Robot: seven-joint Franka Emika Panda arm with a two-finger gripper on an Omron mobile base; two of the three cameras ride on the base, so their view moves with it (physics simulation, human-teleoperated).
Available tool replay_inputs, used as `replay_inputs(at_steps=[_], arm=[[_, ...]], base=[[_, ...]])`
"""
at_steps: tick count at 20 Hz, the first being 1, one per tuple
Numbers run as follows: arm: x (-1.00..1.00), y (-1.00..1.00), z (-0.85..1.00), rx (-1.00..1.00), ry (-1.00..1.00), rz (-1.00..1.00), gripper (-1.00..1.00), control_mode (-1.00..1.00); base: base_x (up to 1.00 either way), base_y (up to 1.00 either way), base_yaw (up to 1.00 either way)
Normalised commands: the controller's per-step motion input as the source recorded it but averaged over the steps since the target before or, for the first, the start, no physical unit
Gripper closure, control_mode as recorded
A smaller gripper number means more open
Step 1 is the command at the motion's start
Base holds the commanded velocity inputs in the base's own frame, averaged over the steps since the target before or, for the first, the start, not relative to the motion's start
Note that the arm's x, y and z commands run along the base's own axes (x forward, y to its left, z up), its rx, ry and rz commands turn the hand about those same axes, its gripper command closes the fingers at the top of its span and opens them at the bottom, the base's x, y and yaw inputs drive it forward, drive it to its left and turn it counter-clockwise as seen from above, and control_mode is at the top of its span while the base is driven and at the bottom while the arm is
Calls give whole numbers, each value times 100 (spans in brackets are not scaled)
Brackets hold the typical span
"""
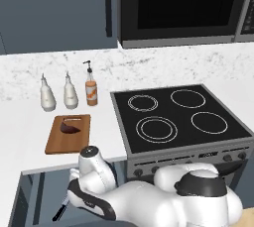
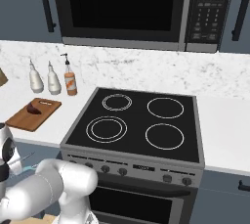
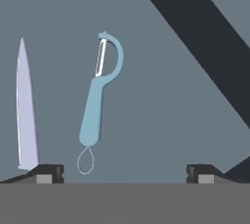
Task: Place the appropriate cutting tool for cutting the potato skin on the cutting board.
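In the hand view the cutting tool, a light-blue peeler [image 3: 97,96] with a looped head, lies flat on the grey floor of a drawer. My gripper [image 3: 124,173] hovers above it, open, with nothing between its fingertips [image 3: 47,173]. The peeler sits nearer the left fingertip. The silver blade of a knife [image 3: 25,115] lies to the peeler's left. On the counter rests the brown wooden cutting board [image 1: 57,141], and the dark reddish potato [image 1: 70,126] lies on its far end. Board [image 2: 24,119] and potato [image 2: 33,107] also show at the left of the right base view.
The open drawer [image 1: 34,196] sits below the counter's front edge, and the knife's black handle [image 1: 59,213] pokes out by my arm. Two white bottles [image 1: 48,95] and an orange one [image 1: 91,91] stand behind the board. The stove [image 1: 173,117] is to the right, with a microwave [image 1: 183,8] above it.
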Motion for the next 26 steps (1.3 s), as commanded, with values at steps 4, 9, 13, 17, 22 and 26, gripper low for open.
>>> replay_inputs(at_steps=[4, 9, 13, 17, 22, 26], arm=[[16, -5, -34, 3, 0, 10, -100, -100], [28, 3, -16, 6, 1, 11, -100, -100], [24, 12, -41, 1, 1, 6, -100, -100], [14, 27, -39, 0, 0, 1, -100, -100], [23, 30, -27, 0, 1, 0, -100, -100], [18, 12, -28, 0, 5, 0, -100, -100]], base=[[0, 0, 0], [0, 0, 0], [0, 0, 0], [0, 0, 0], [0, 0, 0], [0, 0, 0]])
